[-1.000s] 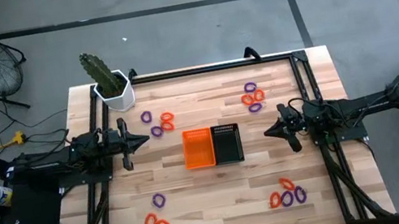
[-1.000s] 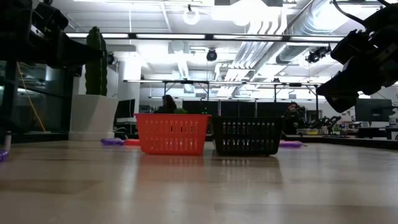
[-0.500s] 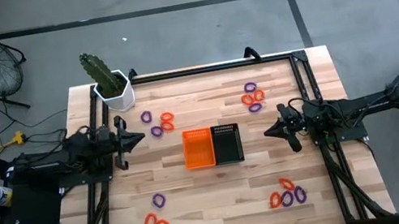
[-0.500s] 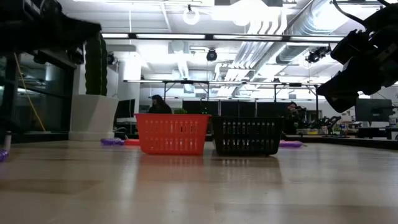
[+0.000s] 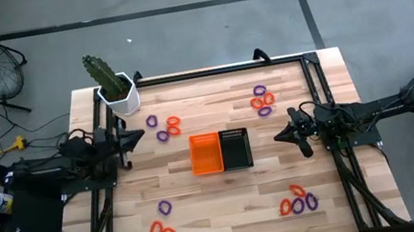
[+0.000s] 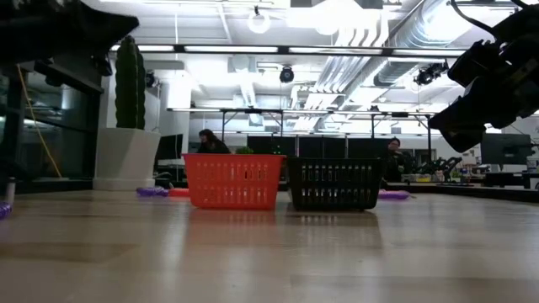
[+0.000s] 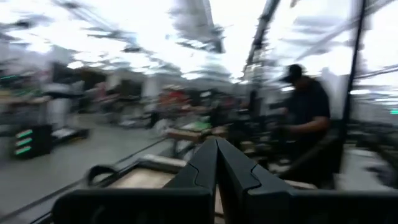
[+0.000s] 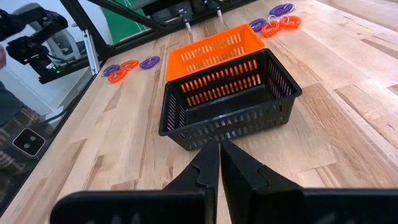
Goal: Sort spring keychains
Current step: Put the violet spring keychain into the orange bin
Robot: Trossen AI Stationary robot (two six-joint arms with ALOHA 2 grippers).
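Orange and purple spring keychains lie flat on the table in four loose groups: far left (image 5: pixel 163 127), far right (image 5: pixel 261 100), near left (image 5: pixel 159 229) and near right (image 5: pixel 299 200). The orange bin (image 5: pixel 206 153) and the black bin (image 5: pixel 235 148) stand side by side at the table's middle. My left gripper (image 5: pixel 140 134) hangs shut above the table's left side, just left of the far-left group. My right gripper (image 5: pixel 278 137) is shut and raised right of the black bin (image 8: pixel 230 102), pointing at it. Neither gripper holds anything.
A potted cactus (image 5: pixel 112 86) stands at the far left corner. A black frame rail (image 5: pixel 216 69) runs along the far edge. Bare wood lies between the bins and each keychain group. People show in the room beyond the table (image 7: pixel 308 106).
My left gripper has drawn back toward the table's left and far edges, rising and tipping up until its camera looks out into the room. It stayed shut. My right arm has kept still, and no keychain has moved.
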